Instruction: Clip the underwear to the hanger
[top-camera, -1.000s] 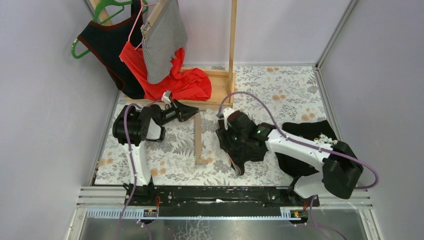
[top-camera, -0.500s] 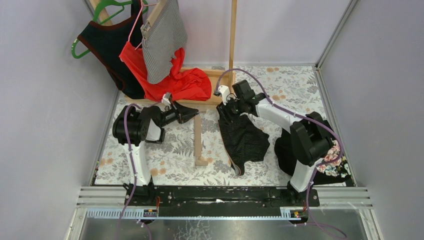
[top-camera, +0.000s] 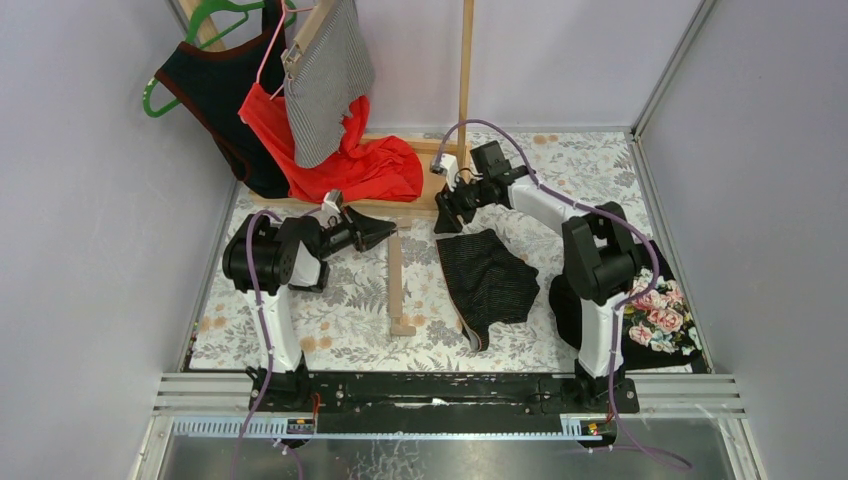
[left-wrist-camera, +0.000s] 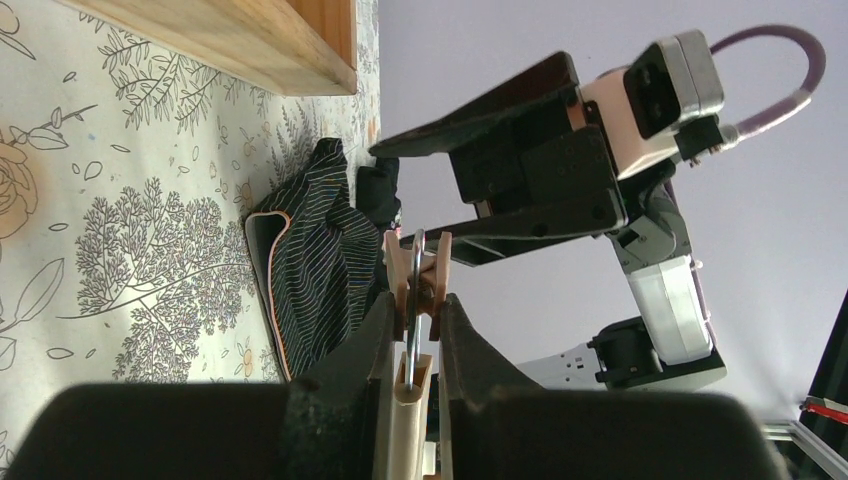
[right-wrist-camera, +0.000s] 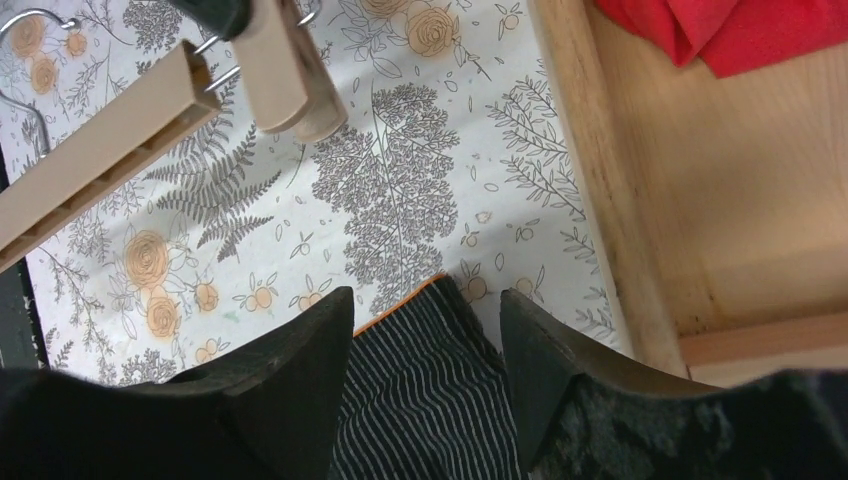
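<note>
Hovering over the far edge of the underwear (top-camera: 490, 280), your right gripper (right-wrist-camera: 425, 300) holds its jaws spread, and the orange-trimmed waistband corner sits just below, between them. The garment lies flat on the table (top-camera: 560, 180), its long axis running from that corner toward the arm bases. Just to its left the hanger (top-camera: 397, 290) lies roughly parallel, apart from the cloth. Your left gripper (top-camera: 378, 232) is pinched onto the clip (left-wrist-camera: 420, 262) at the hanger's far end. The right arm is nearer, so a straight descent should probably take the waistband.
</note>
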